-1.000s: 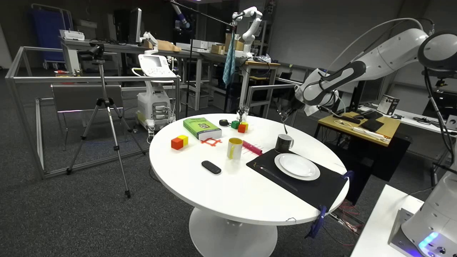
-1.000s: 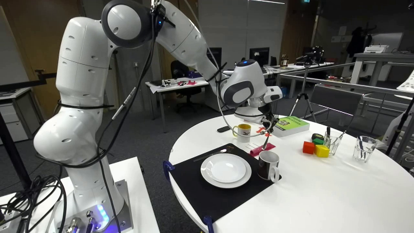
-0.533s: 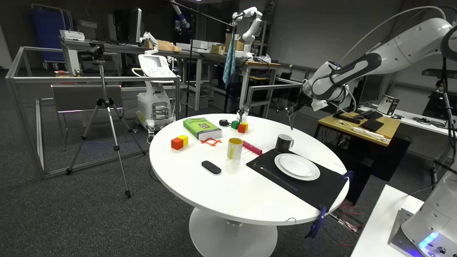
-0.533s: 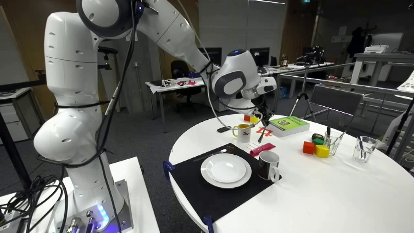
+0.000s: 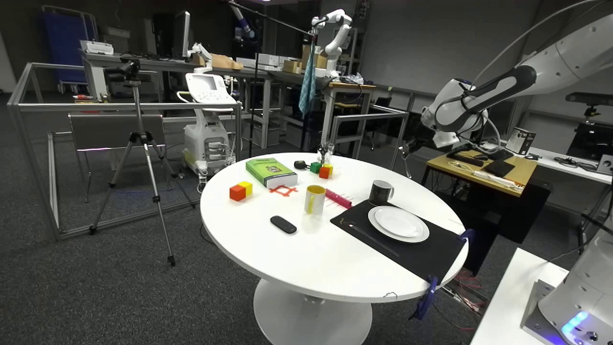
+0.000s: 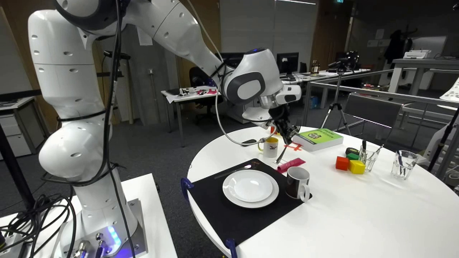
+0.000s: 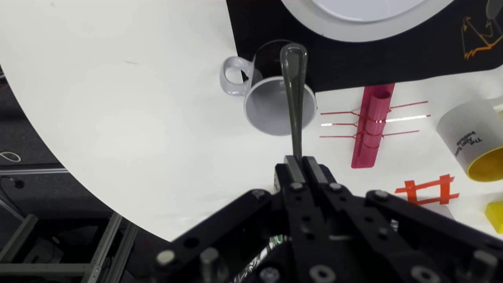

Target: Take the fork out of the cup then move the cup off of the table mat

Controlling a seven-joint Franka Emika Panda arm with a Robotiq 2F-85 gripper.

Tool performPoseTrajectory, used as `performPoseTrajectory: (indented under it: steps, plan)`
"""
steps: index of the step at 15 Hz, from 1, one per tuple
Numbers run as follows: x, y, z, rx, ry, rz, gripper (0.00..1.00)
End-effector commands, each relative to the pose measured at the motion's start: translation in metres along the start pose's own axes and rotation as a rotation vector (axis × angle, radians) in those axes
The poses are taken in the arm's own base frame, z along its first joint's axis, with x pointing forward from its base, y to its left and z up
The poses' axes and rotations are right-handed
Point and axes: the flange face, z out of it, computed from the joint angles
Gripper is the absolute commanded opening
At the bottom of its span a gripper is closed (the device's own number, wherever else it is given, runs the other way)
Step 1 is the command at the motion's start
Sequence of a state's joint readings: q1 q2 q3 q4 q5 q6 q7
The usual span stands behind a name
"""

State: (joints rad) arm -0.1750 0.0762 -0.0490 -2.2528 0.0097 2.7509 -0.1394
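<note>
The end effector [image 7: 301, 158] grips the fork [image 7: 294, 78] in the air, apart from the cup [image 6: 294, 187], handle slanting downward. On the tabletop [image 6: 358, 211], the cup stands upright on a corner of the black mat [image 6: 229, 219], just beside 2 stacked white plates [image 6: 251, 186].

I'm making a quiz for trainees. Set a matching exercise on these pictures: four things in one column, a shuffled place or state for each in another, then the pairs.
1. Silver metal fork
2. Black cylindrical cup with white handle
3. Two round white plates
4. Thick green-covered book

A. Lying flat on the round white tabletop
B. One stacked on the other, on the black rectangular mat
C. Held in the gripper
D. Upright at a corner of that mat

Pairs: 1-C, 2-D, 3-B, 4-A
</note>
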Motion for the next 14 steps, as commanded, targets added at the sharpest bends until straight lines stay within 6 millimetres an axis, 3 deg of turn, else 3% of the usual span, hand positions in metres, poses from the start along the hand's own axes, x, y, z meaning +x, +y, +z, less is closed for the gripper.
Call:
performPoseTrajectory:
  steps: [1,8,14]
  plan:
    - [-0.024,0.009,-0.016,-0.018,-0.081,0.037,0.01]
    - [-0.047,0.024,-0.005,0.006,-0.253,0.048,0.01]
    - [-0.055,0.04,0.007,0.019,-0.334,0.046,0.01]
